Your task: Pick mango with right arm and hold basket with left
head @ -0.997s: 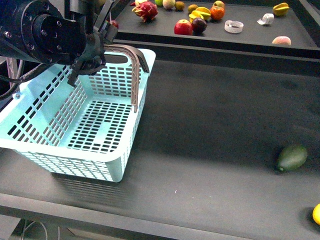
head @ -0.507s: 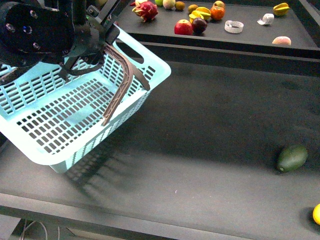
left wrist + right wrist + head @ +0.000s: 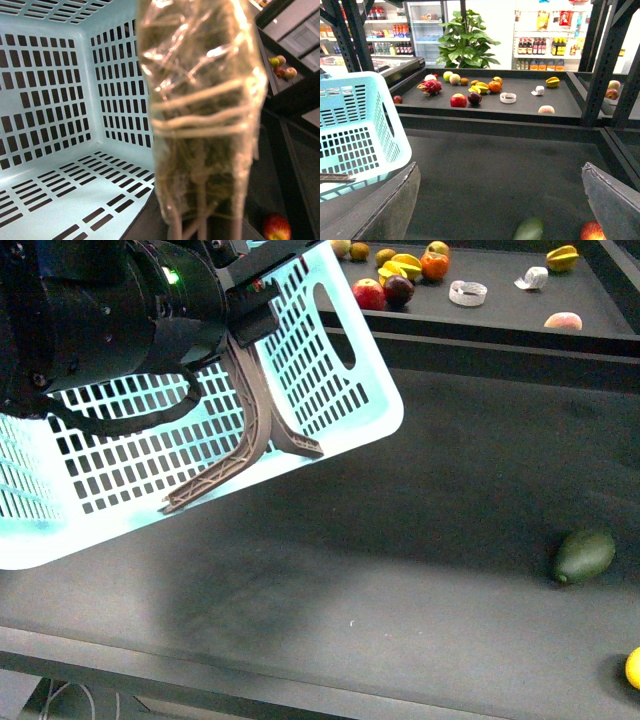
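Observation:
The pale turquoise basket (image 3: 300,370) hangs tilted in the air at the left, my left gripper's grey-brown fingers on its rim. My left gripper (image 3: 248,322) is shut on the basket's rim, under the bulky black arm (image 3: 90,330). In the left wrist view a blurred tape-wrapped finger (image 3: 200,110) covers the middle, with the basket's slotted inside (image 3: 55,100) behind it. The yellow mango (image 3: 633,668) lies at the table's near right edge, half cut off. My right gripper (image 3: 500,205) is open above the dark table, fingers (image 3: 385,210) wide apart, holding nothing.
A dark green oval fruit (image 3: 584,555) lies left of and behind the mango, also seen as the green fruit (image 3: 530,230); a red-orange fruit (image 3: 592,232) shows beside it. The raised back shelf (image 3: 480,315) carries several fruits behind a ledge.
The left arm has lifted the basket off the table and tipped it steeply, swinging it up and rightward. The green fruit and mango have not moved.

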{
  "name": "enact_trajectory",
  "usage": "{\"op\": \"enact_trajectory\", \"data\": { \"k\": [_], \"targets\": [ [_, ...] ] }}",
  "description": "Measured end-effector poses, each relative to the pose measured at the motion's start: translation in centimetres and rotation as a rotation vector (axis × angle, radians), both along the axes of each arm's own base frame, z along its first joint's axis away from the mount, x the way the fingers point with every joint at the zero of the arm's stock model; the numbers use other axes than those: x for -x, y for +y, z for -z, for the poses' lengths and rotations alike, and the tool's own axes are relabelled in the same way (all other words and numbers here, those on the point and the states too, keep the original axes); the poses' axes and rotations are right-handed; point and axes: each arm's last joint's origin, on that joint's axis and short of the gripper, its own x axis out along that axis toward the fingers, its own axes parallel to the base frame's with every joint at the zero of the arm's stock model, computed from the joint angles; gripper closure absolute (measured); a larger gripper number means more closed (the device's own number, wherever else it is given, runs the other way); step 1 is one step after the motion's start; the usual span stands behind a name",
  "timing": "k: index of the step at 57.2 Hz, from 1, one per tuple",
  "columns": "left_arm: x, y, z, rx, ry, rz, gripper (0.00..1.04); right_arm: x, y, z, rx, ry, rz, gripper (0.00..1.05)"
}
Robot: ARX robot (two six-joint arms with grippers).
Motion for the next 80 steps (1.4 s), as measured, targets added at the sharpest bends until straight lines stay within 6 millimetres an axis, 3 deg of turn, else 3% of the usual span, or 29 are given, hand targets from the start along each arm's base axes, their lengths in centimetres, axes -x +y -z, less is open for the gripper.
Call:
{"op": "enact_trajectory", "data": {
  "k": [11,23,51,80],
  "targets": [
    [3.7,-1.9,-0.4,-0.083,-0.063,0.172,1.00,0.0,0.0,0.0,0.000,0.000,0.000,0.08],
    [5.6,-3.4,-0.4,-0.105,-0.112,0.324,1.00,0.0,0.0,0.0,0.000,0.000,0.000,0.08],
    [6.2,-5.0,-0.7,-0.093,-0.148,0.403,1.00,0.0,0.0,0.0,0.000,0.000,0.000,0.08],
    [6.1,-5.1,-0.7,-0.110,-0.154,0.396,1.00,0.0,0.0,0.0,0.000,0.000,0.000,0.08]
  ]
}}
